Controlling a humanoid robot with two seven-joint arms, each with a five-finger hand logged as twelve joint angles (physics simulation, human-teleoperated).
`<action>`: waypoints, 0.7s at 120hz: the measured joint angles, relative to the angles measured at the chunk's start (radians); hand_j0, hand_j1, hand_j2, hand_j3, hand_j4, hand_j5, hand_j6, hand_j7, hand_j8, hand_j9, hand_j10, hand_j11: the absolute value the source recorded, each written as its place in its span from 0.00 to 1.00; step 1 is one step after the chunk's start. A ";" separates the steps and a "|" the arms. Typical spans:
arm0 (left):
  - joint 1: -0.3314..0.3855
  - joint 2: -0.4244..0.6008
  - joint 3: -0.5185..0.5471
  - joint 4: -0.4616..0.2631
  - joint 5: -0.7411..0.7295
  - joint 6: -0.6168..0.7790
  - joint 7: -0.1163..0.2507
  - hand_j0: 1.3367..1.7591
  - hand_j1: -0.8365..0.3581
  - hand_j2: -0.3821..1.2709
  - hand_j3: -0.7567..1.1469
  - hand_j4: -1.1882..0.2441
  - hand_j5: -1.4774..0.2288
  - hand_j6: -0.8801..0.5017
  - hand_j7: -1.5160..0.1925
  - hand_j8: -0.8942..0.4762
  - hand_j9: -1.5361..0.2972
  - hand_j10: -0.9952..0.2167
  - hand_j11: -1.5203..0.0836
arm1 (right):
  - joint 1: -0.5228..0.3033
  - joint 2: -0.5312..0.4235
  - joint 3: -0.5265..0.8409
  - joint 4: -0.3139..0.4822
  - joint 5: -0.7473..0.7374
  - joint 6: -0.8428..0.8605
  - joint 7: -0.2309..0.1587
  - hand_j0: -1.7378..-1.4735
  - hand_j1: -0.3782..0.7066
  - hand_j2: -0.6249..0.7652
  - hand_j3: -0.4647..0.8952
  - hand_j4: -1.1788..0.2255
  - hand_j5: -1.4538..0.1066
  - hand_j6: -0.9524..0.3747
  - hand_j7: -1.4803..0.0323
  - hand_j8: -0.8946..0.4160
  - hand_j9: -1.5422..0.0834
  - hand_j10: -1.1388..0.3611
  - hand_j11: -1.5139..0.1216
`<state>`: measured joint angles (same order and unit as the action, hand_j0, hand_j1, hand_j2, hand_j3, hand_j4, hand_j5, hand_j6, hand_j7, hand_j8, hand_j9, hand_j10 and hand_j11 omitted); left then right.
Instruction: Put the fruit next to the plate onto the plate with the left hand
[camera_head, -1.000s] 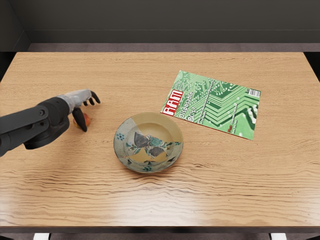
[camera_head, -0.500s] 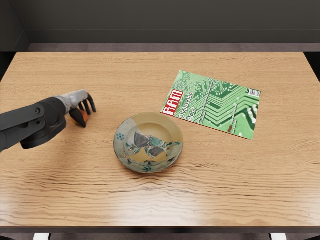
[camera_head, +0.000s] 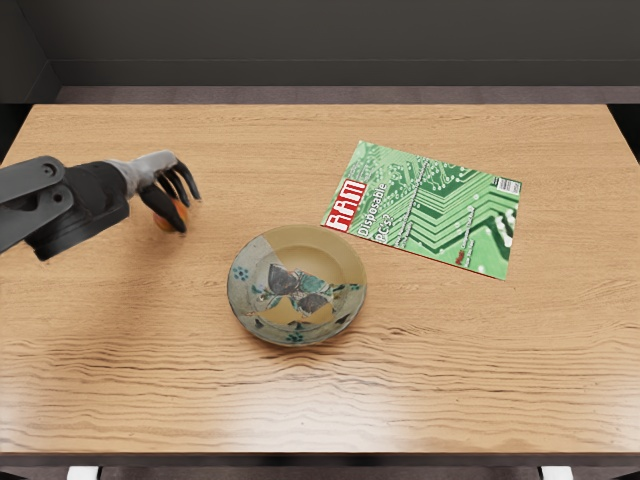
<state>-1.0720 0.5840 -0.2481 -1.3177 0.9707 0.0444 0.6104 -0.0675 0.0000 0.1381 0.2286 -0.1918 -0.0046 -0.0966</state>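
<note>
A small orange fruit sits inside my left hand, whose dark fingers are curled around it; only a sliver of orange shows between them. The hand is left of and a little beyond the plate, and seems raised off the wood. The plate is a shallow ceramic dish with a blue-green leaf pattern, near the table's middle, with nothing in it. My left arm enters from the picture's left edge. The right arm does not show.
A green magazine with a circuit-board cover lies flat to the right of and beyond the plate. The wooden table stretches wide around them, its front edge near the bottom of the view.
The fingers closed around the fruit, and the hand with it has risen slightly and shifted away from the table's front. The forearm has swung upward in the picture.
</note>
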 joint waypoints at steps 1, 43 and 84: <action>0.000 0.002 -0.004 0.000 -0.007 -0.001 0.000 0.76 0.42 0.46 0.40 0.34 0.31 0.13 0.33 0.32 0.33 0.37 0.37 | 0.000 0.000 0.000 0.000 0.000 0.000 0.000 0.30 0.05 0.45 0.34 0.83 0.92 0.70 0.96 0.67 0.93 0.75 0.91; -0.017 -0.002 -0.123 -0.002 -0.261 -0.130 0.001 0.76 0.41 0.48 0.40 0.34 0.30 0.14 0.32 0.33 0.32 0.38 0.36 | 0.000 0.000 0.000 0.000 0.000 0.000 0.000 0.30 0.05 0.45 0.34 0.83 0.92 0.70 0.96 0.67 0.93 0.75 0.91; -0.025 -0.045 -0.215 -0.013 -0.423 -0.354 0.001 0.76 0.41 0.49 0.40 0.33 0.29 0.13 0.31 0.33 0.31 0.38 0.36 | 0.000 0.000 0.000 0.000 0.000 0.000 0.000 0.30 0.05 0.45 0.34 0.83 0.92 0.70 0.96 0.67 0.93 0.75 0.91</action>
<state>-1.0968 0.5395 -0.4627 -1.3307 0.5477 -0.3101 0.6115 -0.0675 0.0000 0.1381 0.2286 -0.1919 -0.0046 -0.0966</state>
